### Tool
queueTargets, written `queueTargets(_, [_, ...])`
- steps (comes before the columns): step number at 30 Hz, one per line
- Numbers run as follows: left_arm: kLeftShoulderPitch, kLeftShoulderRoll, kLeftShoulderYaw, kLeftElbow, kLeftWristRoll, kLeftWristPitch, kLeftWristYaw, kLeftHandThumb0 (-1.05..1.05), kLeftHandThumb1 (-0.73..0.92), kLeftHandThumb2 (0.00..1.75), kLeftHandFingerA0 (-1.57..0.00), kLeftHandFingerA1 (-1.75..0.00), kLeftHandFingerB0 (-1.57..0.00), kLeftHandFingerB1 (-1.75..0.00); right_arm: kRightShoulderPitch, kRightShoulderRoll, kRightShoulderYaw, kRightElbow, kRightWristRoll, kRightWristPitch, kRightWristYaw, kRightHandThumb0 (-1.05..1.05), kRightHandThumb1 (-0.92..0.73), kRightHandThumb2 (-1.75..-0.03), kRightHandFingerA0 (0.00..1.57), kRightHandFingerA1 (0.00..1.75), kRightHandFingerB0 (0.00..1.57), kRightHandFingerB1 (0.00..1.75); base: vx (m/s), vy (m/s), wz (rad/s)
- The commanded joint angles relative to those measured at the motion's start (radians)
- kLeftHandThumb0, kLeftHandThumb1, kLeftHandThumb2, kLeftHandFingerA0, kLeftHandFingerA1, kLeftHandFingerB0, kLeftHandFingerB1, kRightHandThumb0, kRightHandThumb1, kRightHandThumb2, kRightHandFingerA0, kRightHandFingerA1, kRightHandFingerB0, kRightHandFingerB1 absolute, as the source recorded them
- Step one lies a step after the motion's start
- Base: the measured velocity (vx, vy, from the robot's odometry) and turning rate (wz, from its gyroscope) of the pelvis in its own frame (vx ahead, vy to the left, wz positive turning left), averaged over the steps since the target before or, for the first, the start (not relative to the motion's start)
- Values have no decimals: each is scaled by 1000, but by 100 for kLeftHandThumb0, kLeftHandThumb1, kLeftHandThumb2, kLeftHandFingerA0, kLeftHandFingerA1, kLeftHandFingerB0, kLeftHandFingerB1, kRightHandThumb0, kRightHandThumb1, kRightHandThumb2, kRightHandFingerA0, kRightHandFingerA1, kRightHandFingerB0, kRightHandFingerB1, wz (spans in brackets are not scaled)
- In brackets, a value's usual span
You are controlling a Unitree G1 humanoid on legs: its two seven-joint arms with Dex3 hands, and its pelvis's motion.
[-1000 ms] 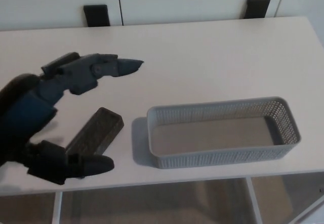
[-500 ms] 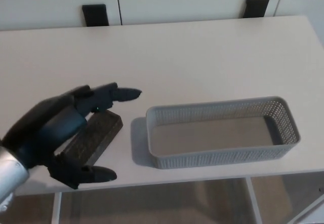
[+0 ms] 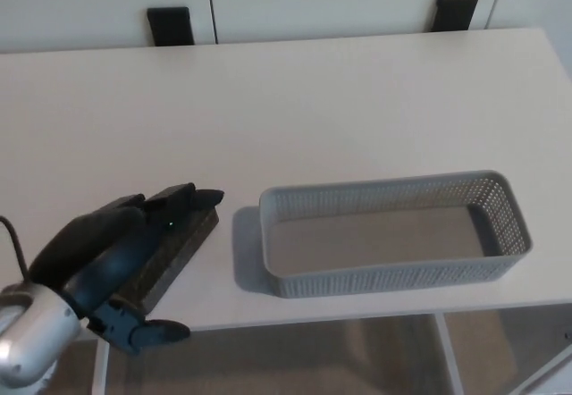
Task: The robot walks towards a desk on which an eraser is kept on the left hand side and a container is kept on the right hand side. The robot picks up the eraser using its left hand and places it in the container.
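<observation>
The left robot hand (image 3: 121,256), fingers spread, covers the dark rectangular block eraser (image 3: 179,245) near the surface's front-left edge; it looks stiff and light, best pinched across its long sides.

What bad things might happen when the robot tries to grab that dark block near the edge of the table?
1. The dark rectangular eraser lies close to the white desk's front edge, so a clumsy squeeze by the black left hand might push it off.
2. The thumb sits below the desk edge; it may bump the desk as it closes.
3. The grey mesh container sits right beside the eraser, so a low swing across might knock its wall.
</observation>
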Motion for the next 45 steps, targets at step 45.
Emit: queueTargets(45, [-49,-238,12,317,530,114,254,-24,22,80,-5,-53,0,-47,3,-16,13,-10,-15,-9,-31,-60,-50,-56,46,45,31,34,0,0,0])
